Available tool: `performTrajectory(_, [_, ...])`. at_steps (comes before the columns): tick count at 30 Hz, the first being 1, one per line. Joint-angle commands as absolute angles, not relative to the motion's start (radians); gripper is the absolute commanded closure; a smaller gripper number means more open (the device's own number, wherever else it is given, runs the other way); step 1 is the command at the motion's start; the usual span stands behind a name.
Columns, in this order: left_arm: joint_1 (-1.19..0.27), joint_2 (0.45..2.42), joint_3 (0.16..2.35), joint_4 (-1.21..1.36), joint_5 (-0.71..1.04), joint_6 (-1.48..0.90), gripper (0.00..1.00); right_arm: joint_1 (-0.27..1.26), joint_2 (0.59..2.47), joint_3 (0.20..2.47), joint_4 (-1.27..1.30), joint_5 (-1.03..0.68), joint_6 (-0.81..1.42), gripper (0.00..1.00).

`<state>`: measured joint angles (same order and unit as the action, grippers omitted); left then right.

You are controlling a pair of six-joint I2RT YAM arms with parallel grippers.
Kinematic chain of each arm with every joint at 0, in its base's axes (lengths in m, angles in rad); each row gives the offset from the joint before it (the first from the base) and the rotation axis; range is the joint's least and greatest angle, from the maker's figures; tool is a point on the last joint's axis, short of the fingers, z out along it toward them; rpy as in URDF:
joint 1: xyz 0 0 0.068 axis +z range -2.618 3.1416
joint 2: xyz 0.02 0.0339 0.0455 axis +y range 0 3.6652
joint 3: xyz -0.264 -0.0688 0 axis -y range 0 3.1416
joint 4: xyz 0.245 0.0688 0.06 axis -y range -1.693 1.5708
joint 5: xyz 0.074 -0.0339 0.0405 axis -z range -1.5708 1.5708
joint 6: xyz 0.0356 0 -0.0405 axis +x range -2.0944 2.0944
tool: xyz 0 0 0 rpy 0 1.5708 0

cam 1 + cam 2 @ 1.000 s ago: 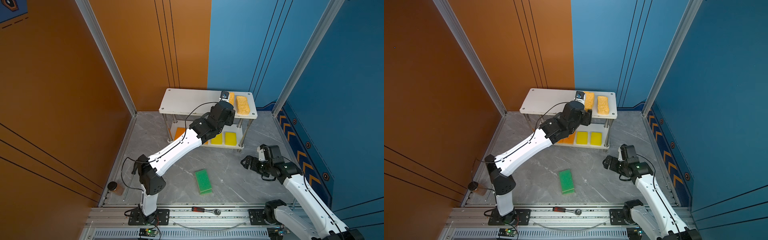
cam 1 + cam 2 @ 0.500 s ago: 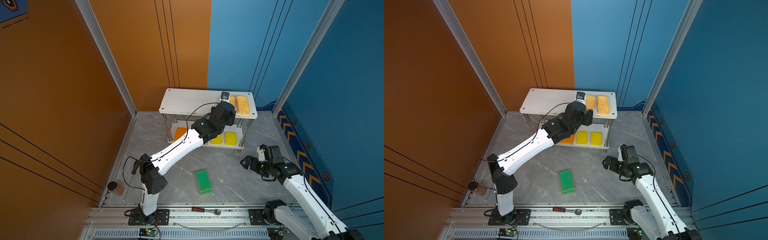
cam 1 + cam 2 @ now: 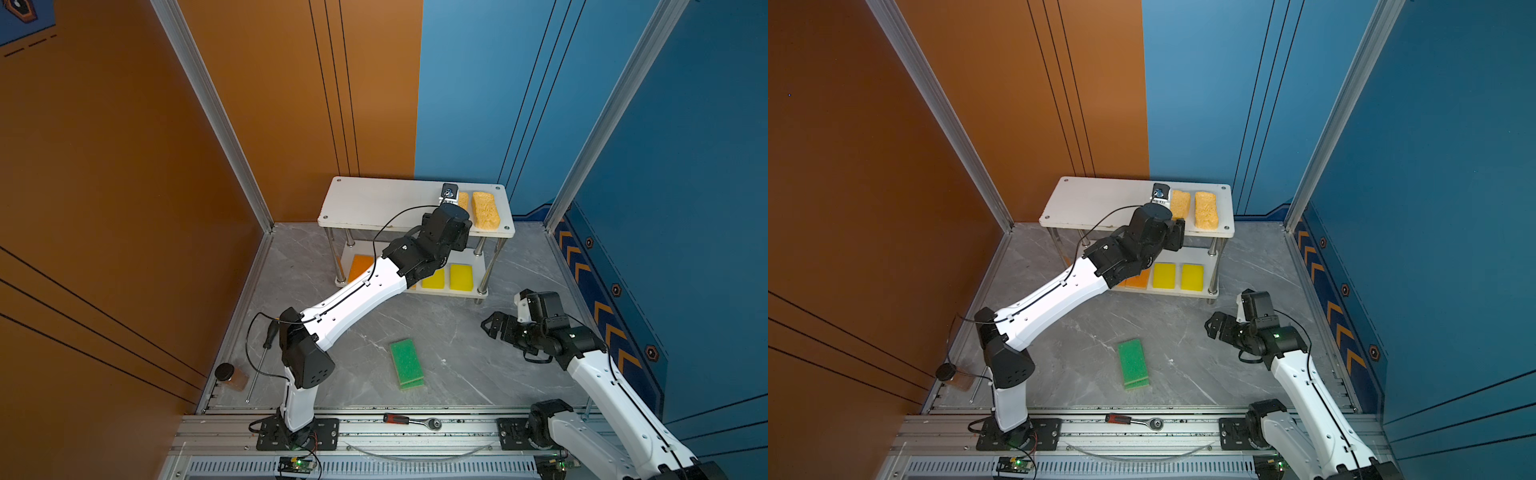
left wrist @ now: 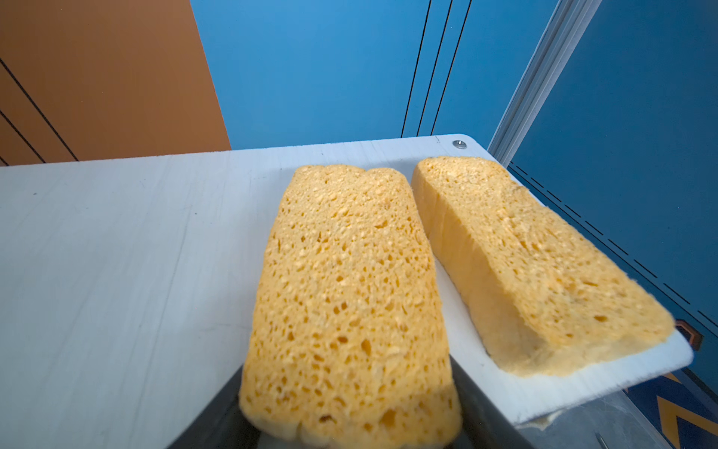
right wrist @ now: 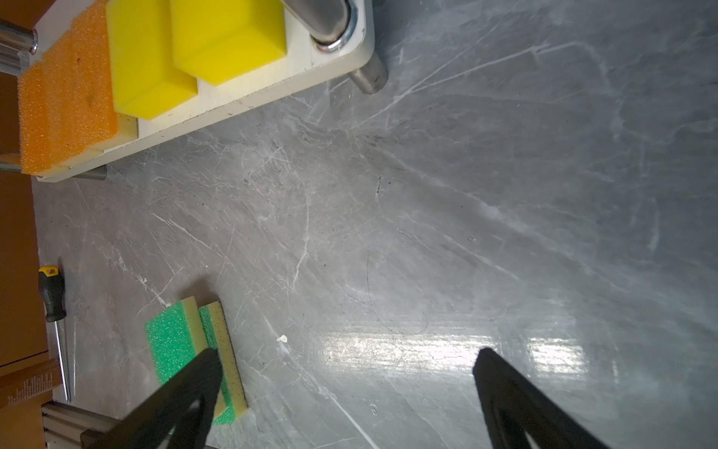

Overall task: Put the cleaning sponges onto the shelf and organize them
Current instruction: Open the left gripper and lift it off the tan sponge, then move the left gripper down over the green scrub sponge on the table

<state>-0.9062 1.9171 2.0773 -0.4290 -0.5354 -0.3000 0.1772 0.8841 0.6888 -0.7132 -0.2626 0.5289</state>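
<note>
Two green sponges [image 3: 406, 361] lie stacked and slightly offset on the tabletop [image 3: 478, 374], well apart from the shelf [image 3: 374, 203], and appear to be the only ones left to put away. On the shelf's top board, near its right end, the left gripper [image 4: 349, 404] is partly open, with its fingers on either side of the near end of a porous sponge [image 4: 345, 280]. That sponge seems to rest on the board just beside a second porous sponge [image 4: 536, 264] by the right-hand corner, with a slim gap between them. The lower board carries yellow sponges [image 3: 460, 276] toward its right end and orange sponges [image 5: 66, 97] beside them. The right gripper [image 5: 347, 353] is spread wide with nothing between its fingers, above the tabletop near the green pair. These pads should be light and soft, squashing under a pinch and springing back, and their rough pores should resist slipping. The safest hold is probably across the narrow width at mid-length, with gentle pressure. The upper green pad may slide off the lower one.
</note>
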Motion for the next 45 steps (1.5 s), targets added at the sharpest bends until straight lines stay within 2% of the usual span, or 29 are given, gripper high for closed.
performTrajectory(1, [-0.916, 1.927, 2.070, -0.400, -0.575, -0.291, 0.34, 0.170, 0.866, 0.676, -0.704, -0.277, 0.528, 0.00])
performTrajectory(5, [-0.916, 1.925, 2.061, -0.386, -0.572, -0.290, 0.31, 0.170, 0.866, 0.675, -0.704, -0.277, 0.528, 0.00])
performTrajectory(13, [-0.916, 1.902, 2.029, -0.356, -0.565, -0.284, 0.19, 0.170, 0.864, 0.673, -0.704, -0.277, 0.532, 0.00])
performTrajectory(16, [-0.916, 1.878, 1.992, -0.320, -0.551, -0.284, 0.18, 0.170, 0.864, 0.673, -0.703, -0.276, 0.534, 0.00])
performTrajectory(30, [-0.916, 1.662, 1.762, -0.211, -0.471, -0.275, 0.15, 0.171, 0.876, 0.694, -0.707, -0.277, 0.535, 0.00])
performTrajectory(31, [-0.915, 1.648, 1.746, -0.205, -0.464, -0.274, 0.10, 0.170, 0.877, 0.697, -0.707, -0.276, 0.535, 0.00])
performTrajectory(38, [-0.920, 1.530, 1.620, -0.149, -0.394, -0.247, 0.06, 0.171, 0.900, 0.733, -0.708, -0.280, 0.535, 0.00])
performTrajectory(40, [-0.925, 1.499, 1.580, -0.139, -0.373, -0.238, 0.00, 0.170, 0.906, 0.740, -0.710, -0.281, 0.535, 0.00])
performTrajectory(45, [-0.943, 1.407, 1.455, -0.110, -0.363, -0.239, 0.02, 0.175, 0.915, 0.766, -0.715, -0.282, 0.537, 0.00])
